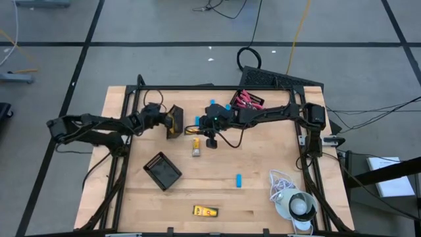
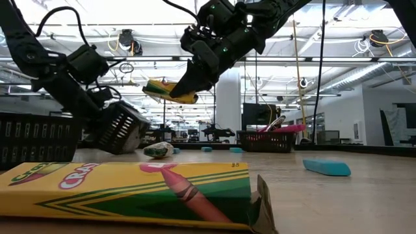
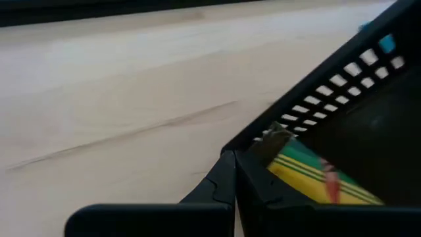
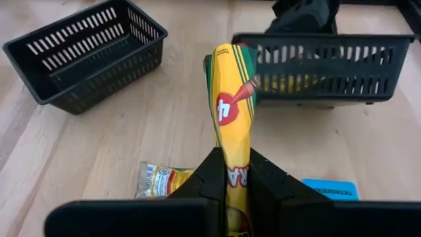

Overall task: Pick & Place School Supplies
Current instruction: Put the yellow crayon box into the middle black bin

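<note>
My left gripper (image 3: 231, 172) is shut on a black slotted basket (image 1: 175, 122) at the table's middle left; a yellow crayon box (image 3: 314, 176) lies inside the basket. My right gripper (image 4: 231, 176) is shut on another yellow crayon box (image 4: 231, 99), which it keeps in the air (image 2: 168, 91) just right of that basket. A small packet (image 1: 196, 150) lies flat on the table below the right gripper. On the wood also lie a light-blue eraser (image 1: 239, 180) and a third crayon box (image 1: 205, 211), near the front edge. My left gripper pinches the basket's rim (image 3: 245, 139) between its fingertips, coming from the table's left and slanting down. The basket is tilted (image 2: 122, 130); whether its lower edge rests on the table I cannot tell. My right gripper pinches one end of the crayon box (image 4: 230, 155) between its two fingers, coming from the table's right and slanting down. The fingers lie along the box, which sticks out ahead of them toward the held basket. It is tilted and lifted clear of the table.
A second black basket (image 1: 162, 171) stands empty at front left. A basket with red-handled scissors (image 1: 247, 100) stands at the back. A white cord with a round grey-white object (image 1: 295, 203) lies at front right. More blue pieces (image 1: 198, 120) lie near the grippers.
</note>
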Robot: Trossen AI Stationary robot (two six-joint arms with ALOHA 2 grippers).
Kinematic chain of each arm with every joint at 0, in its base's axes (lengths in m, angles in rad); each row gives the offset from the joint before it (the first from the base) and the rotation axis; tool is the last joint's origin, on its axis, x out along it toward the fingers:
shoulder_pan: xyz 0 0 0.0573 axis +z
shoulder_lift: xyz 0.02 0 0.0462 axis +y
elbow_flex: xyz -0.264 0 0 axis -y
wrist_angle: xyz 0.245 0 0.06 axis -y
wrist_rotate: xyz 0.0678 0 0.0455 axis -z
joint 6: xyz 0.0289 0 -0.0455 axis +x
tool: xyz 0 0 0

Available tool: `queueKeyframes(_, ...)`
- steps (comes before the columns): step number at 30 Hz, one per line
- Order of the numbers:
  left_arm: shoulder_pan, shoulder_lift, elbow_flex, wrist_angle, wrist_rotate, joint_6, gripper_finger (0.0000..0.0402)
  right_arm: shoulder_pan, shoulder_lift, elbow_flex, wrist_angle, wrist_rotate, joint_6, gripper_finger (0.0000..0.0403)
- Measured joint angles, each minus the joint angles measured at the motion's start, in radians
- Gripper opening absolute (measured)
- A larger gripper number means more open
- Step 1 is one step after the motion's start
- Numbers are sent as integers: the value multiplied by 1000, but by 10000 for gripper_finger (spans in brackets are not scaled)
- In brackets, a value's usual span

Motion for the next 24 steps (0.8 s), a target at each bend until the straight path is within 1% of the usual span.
queueKeyframes(4,-25,-6,2,23,0,-11,1,0,0,0,-6,0,0,23)
queueKeyframes(8,-50,-6,49,11,24,-7,0,0,0,0,-8,0,0,23)
queueKeyframes(17,-133,-6,277,-191,21,65,0,0,0,0,-48,0,4,23)
queueKeyframes(20,-155,-6,313,-208,24,77,0,0,-2,-1,-69,4,4,23)
queueKeyframes(24,-157,-6,317,-239,19,86,0,0,-31,-16,-62,6,4,23)
